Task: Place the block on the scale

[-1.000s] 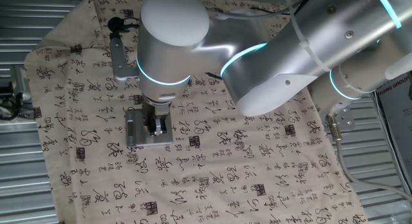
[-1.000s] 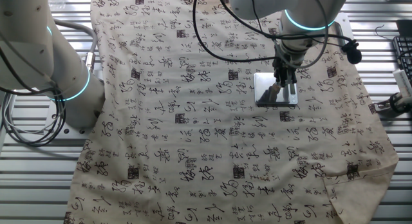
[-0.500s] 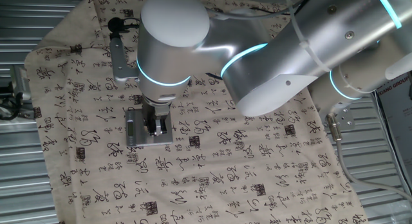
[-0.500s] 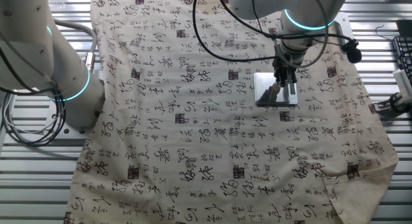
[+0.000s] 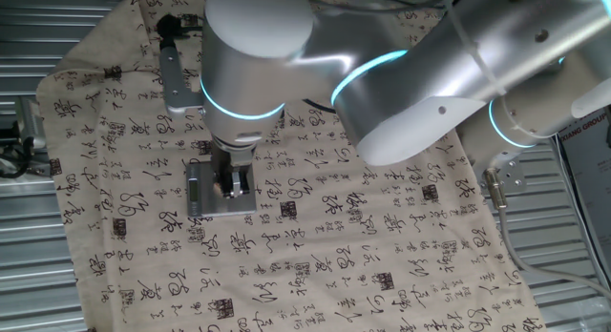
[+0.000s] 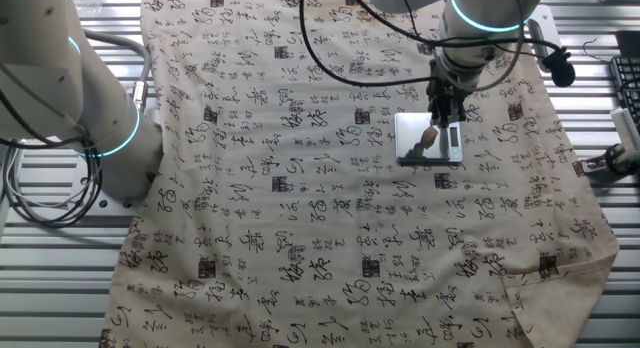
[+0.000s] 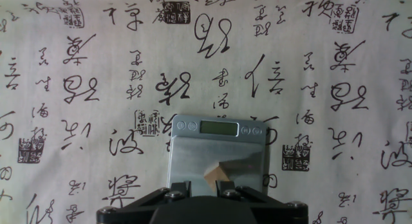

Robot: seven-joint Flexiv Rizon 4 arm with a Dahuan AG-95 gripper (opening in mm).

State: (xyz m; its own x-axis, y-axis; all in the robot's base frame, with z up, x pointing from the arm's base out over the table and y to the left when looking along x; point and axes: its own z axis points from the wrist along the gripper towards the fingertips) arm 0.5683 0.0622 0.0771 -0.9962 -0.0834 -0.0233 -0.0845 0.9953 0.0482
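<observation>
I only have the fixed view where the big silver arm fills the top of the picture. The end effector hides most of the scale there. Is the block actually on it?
Observer: Yes. In the hand view the tiny tan wooden cube sits on the plate of the flat square grey metallic scale.
Operator: Is the end effector covering the cube?
Observer: No. In the other fixed view the end effector hangs above the cube, which shows below its tips. The fingers are slightly open.
Operator: Where on the plate is it?
Observer: Near the middle in the other fixed view, apart from the small display strip along one edge.
</observation>
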